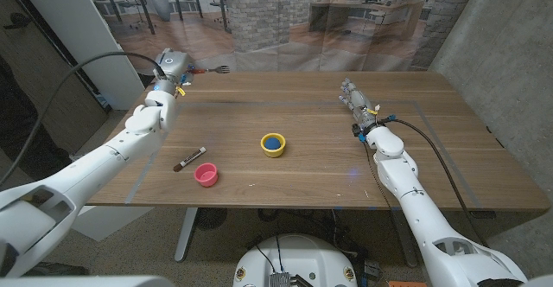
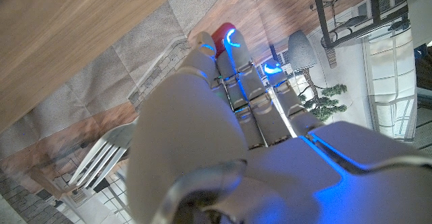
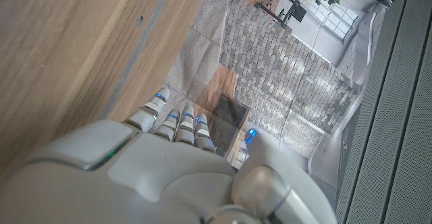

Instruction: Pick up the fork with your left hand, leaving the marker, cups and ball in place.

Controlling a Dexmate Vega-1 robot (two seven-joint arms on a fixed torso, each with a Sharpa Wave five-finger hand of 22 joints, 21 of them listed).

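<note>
My left hand (image 1: 171, 65) is raised over the table's far left corner and holds the fork (image 1: 216, 68), whose tines stick out toward the table's middle. In the left wrist view the hand (image 2: 229, 136) is closed around the fork, its grey tines (image 2: 101, 158) showing beside the palm and a red end (image 2: 223, 32) past the fingertips. The marker (image 1: 190, 158) lies near the pink cup (image 1: 206, 175) at the front left. A yellow cup (image 1: 273, 144) in the middle holds the blue ball (image 1: 273, 140). My right hand (image 1: 355, 96) is at the far right, fingers straight, holding nothing.
The wooden table (image 1: 311, 175) ends at a far edge just behind my left hand. A grey wall (image 1: 510, 54) runs along the right side. The right wrist view shows my right hand (image 3: 169, 156) over bare wood (image 3: 61, 55).
</note>
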